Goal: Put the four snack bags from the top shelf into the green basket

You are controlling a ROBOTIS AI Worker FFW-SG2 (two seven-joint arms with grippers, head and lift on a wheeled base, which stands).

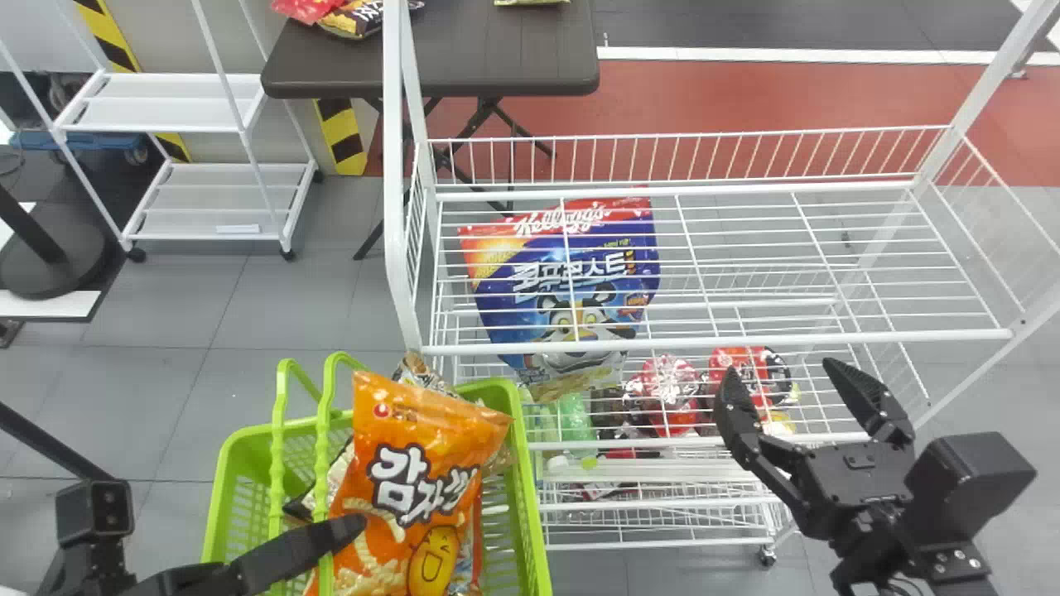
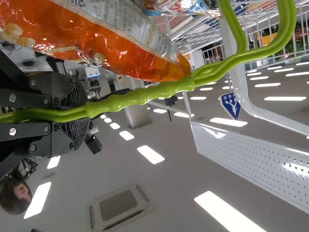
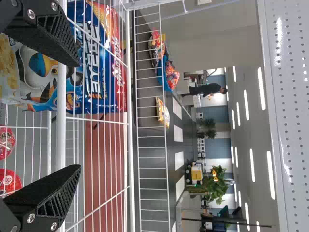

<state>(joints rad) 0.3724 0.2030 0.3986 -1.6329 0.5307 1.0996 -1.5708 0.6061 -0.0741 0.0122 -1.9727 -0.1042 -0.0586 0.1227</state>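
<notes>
Snack bags (image 1: 424,375) are inside the green basket (image 1: 531,505) in the head view, the orange one (image 1: 439,455) uppermost; the left gripper (image 1: 338,535) is at the handle (image 1: 323,463), the right gripper (image 1: 781,372) near the white rack (image 1: 720,342). In the left wrist view, the fingers are pinching the handle. In the right wrist view, the fingers are spread wide.

The right gripper (image 1: 780,372) is held spread wide, and a blue bag (image 3: 98,58) is seen past white wires (image 3: 61,140) at its ten o'clock.
</notes>
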